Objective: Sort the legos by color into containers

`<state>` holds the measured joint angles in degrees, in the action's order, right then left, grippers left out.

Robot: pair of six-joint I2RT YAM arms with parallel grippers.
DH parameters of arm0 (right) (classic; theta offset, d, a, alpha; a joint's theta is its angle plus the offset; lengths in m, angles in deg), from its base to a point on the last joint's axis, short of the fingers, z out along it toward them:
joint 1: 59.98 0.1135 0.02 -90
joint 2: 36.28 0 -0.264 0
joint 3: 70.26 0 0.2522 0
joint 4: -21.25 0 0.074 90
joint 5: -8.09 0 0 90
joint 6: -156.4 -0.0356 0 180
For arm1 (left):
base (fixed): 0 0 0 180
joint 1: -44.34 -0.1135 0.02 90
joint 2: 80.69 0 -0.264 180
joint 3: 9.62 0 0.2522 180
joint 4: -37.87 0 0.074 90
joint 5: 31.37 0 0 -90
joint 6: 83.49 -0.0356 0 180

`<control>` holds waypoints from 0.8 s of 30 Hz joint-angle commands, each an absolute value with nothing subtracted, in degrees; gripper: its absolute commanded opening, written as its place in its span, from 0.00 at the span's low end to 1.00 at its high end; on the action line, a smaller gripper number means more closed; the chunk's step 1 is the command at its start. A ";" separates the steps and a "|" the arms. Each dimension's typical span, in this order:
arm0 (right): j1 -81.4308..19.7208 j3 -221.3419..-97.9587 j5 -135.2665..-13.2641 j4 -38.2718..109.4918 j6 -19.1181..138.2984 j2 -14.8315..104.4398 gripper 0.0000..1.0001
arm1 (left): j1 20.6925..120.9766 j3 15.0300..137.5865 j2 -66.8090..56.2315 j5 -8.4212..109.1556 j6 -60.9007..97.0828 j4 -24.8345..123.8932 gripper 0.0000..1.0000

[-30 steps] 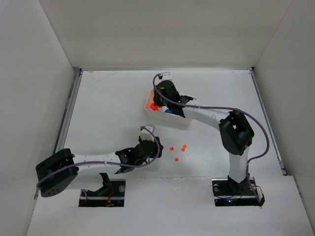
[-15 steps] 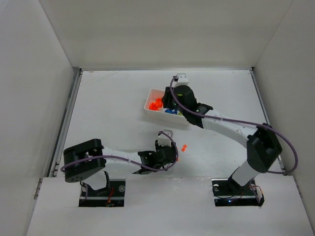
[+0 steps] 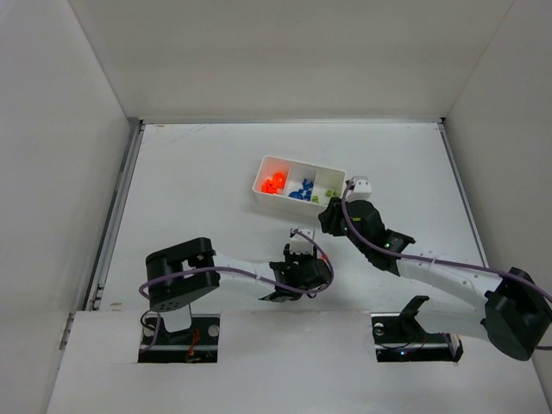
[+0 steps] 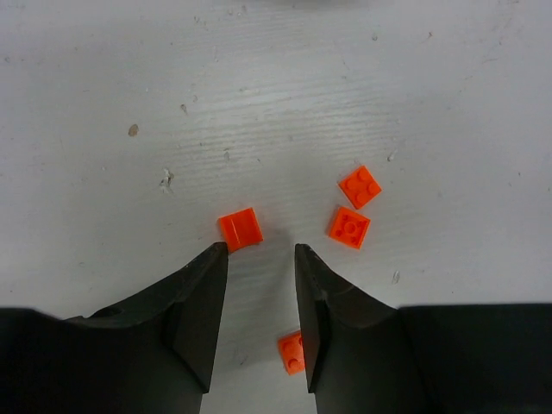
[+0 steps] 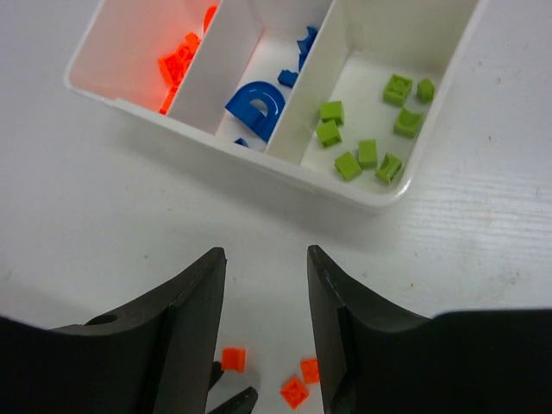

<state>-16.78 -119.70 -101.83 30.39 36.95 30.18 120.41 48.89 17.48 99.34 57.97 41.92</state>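
The left end effector [image 4: 259,254] hangs released over the white worktop [image 4: 259,86], its two black fingers apart with nothing between the tips. A small flat orange-red square plastic lego [image 4: 240,230] lies just beyond the left-hand fingertip, touching it or nearly so. A second orange-red lego [image 4: 291,352] shows half hidden low in the gap between the fingers, and two studded orange-red legos [image 4: 349,227] sit close together off to the right. A second ago this arm lay left of the loose pieces. It has swung across and now covers them in the overhead view, so I judge it is lining up a pick of the nearest piece

The right end effector [image 5: 266,259] is also released and empty. A second ago it was over the orange-red end of the small white three-compartment plastic tray [image 5: 285,168]. It has pulled back to the tray's near side, which suggests a drop is done and another fetch comes next. The tray holds orange-red pieces [image 5: 177,60] in its left compartment, blue pieces [image 5: 256,108] in the middle and yellow-green cubes [image 5: 368,153] on the right. From that, only the few orange-red legos on the worktop seem left to sort

Both arms now crowd the same patch. The right wrist view catches the left arm's fingertip at its lower edge, beside the loose legos, so a clash is the risk. The legos also lie close enough together that closing on one may nudge its neighbours
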 commanded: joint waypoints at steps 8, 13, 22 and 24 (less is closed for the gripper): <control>-16.26 -111.53 -101.95 25.70 31.25 25.43 0.48 | 120.84 54.06 22.05 105.82 65.83 55.23 0.33; -16.26 -109.77 -100.63 24.64 30.28 23.49 0.47 | 121.28 54.23 22.31 107.67 66.54 56.82 0.34; -16.26 -109.33 -100.98 24.12 29.93 23.49 0.47 | 119.44 55.56 24.69 105.74 63.29 53.75 0.28; -16.26 -109.33 -101.15 24.46 29.93 23.49 0.47 | 119.09 54.86 24.42 105.30 62.33 52.17 0.18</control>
